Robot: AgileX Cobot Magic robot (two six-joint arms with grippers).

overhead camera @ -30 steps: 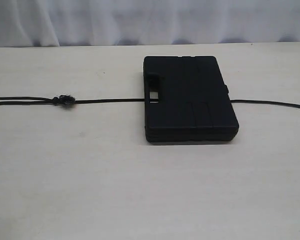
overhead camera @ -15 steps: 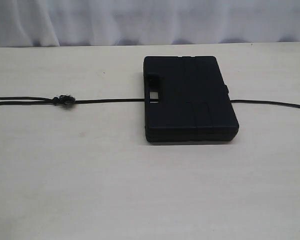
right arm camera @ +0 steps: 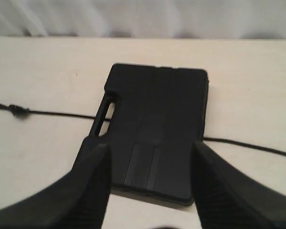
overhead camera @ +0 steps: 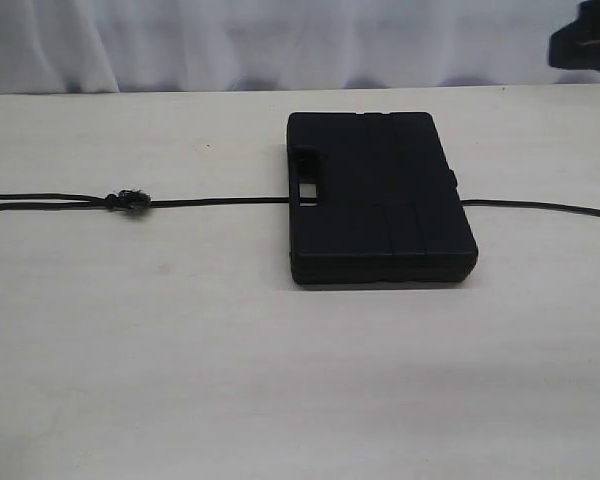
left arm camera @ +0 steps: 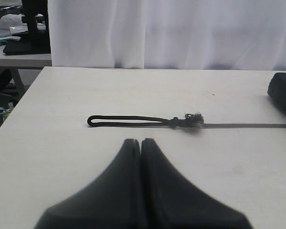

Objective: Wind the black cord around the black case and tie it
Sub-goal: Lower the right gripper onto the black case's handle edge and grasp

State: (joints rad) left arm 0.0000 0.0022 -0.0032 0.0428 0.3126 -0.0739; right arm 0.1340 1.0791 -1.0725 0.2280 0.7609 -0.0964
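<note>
The black case [overhead camera: 380,200] lies flat at the table's middle, its handle slot facing left. The black cord [overhead camera: 220,201] runs straight under it. The cord's narrow loop [overhead camera: 40,201] and fuzzy knot [overhead camera: 130,201] lie far left, and its plain end [overhead camera: 550,207] trails off to the right. My left gripper [left arm camera: 140,141] is shut and empty, a short way in front of the loop [left arm camera: 128,120] and above the table. My right gripper [right arm camera: 151,144] hangs part open, high and short of the case [right arm camera: 155,114], touching nothing. Only a dark part of the right arm [overhead camera: 585,40] shows in the exterior view.
A white curtain [overhead camera: 280,40] hangs behind the pale table [overhead camera: 280,380]. In the left wrist view the table's side edge [left arm camera: 19,105] drops off, with another desk holding clutter [left arm camera: 16,40] beyond it.
A dark part of the right arm has come into the top right corner of the exterior view. Case and cord have not moved.
</note>
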